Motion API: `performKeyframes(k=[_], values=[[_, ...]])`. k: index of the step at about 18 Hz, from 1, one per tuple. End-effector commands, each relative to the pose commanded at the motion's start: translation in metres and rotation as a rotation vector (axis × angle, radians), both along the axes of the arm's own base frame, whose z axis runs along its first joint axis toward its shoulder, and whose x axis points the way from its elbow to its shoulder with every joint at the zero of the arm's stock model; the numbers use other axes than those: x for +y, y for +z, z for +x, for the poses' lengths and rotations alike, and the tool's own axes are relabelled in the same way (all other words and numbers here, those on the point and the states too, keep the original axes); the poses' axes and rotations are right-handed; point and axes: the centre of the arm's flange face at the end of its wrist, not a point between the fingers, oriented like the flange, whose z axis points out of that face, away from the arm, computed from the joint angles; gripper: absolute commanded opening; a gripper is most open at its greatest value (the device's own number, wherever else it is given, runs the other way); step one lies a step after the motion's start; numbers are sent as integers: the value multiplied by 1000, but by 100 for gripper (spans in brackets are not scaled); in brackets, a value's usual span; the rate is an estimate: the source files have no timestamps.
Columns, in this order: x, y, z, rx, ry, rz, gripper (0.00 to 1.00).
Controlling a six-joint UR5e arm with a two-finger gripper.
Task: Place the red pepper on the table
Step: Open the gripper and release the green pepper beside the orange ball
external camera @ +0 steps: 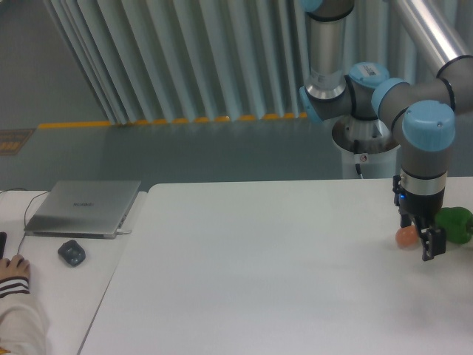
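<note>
The red pepper does not show in the camera view. My gripper (pixel 429 247) hangs well above the right end of the white table (pixel 259 266), pointing down. Its dark fingers stand between a small orange-pink ball (pixel 404 237) on the left and a green bell pepper (pixel 455 225) on the right, well above both. I see nothing red between the fingers, and the view is too small to tell whether they are open or shut.
A narrower white desk at the left holds a closed laptop (pixel 83 208) and a dark mouse (pixel 72 253). A person's hand (pixel 15 268) rests at its left edge. The arm's base (pixel 362 140) stands behind the table's back edge.
</note>
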Motion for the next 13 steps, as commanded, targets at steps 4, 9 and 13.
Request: performKeyframes(k=[4, 9, 13], values=[[0, 0, -1, 8, 15, 9, 100], [-5, -5, -10, 79, 34, 2, 100], [-16, 15, -34, 135, 73, 0, 100]])
